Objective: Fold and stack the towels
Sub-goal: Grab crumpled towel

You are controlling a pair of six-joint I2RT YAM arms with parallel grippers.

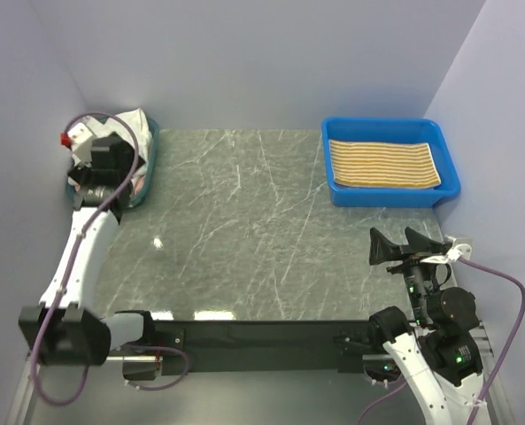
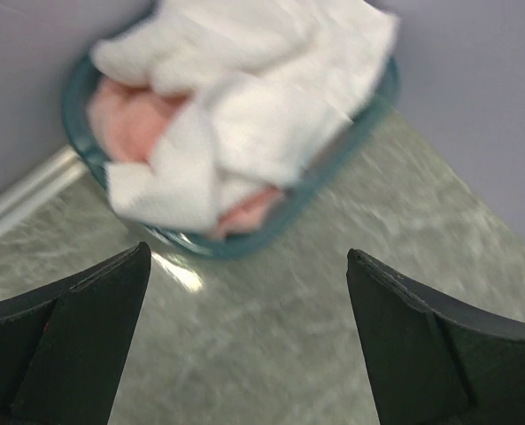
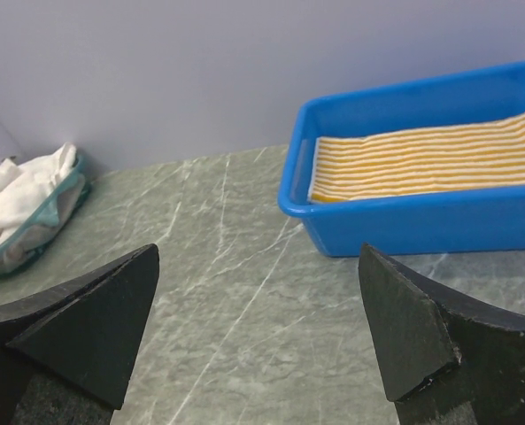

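Got left gripper (image 2: 249, 261) gaping empty, white towel (image 2: 244, 97) heaped in the basket (image 2: 244, 246) just beyond the jaws. Right gripper (image 3: 258, 257) wide too, yellow-striped towel (image 3: 430, 159) well ahead, rightward.

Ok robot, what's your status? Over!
Left tool open at teal basket. Right tool open, empty. White towel over pink towel, unfolded, in basket; yellow striped towel folded in blue tray. Nothing in the way.

The left arm (image 1: 111, 164) is hiding most of the teal basket (image 1: 152, 146), and the blurred white towel (image 2: 271, 106) is burying the pink towel (image 2: 134, 119).
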